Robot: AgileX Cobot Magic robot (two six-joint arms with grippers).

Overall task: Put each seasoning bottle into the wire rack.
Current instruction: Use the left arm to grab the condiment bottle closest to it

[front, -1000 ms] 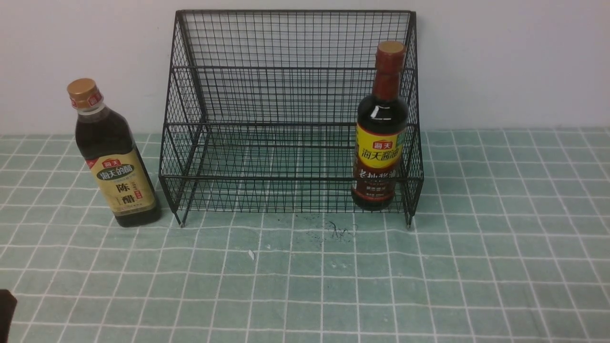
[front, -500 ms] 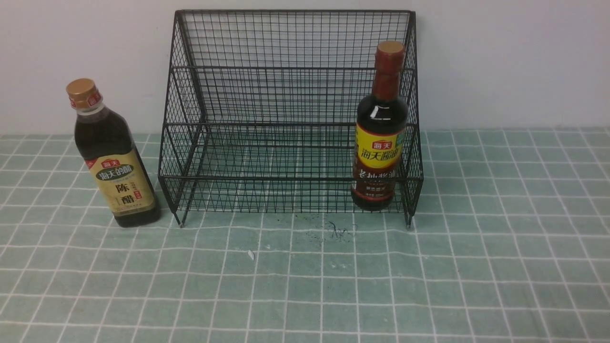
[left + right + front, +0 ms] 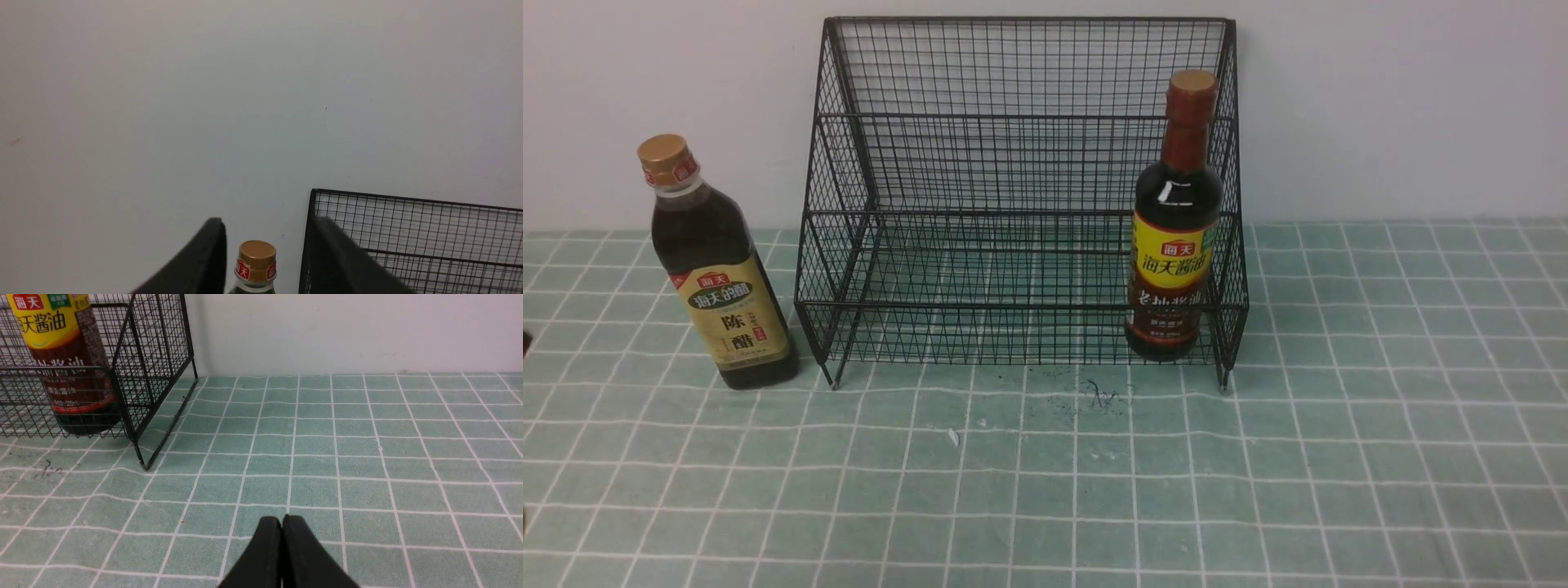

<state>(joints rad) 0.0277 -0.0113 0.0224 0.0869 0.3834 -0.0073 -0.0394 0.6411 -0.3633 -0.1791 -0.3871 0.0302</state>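
Starting nearest, the right pincer [image 3: 282, 519] is pressed closed and empty, above the tiled surface [image 3: 367, 457]. The left pincer [image 3: 267, 223] is spread wide and empty, with the gold-capped bottle [image 3: 256, 261] showing beyond its gap. That bottle stands upright just left of the rack [image 3: 1013, 163]. The long-necked bottle [image 3: 1174, 245] stands in the rack's lower tier, at the right end.

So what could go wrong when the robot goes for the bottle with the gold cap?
The gold-capped bottle stands tall and close beside the wire rack, so a finger of the open left gripper might catch the rack's mesh side or knock the bottle over. Grabbed high near the cap, it could swing or slip. Going in, its base might snag the rack's front rail, or bump the round bottle already standing inside if placed too far over.
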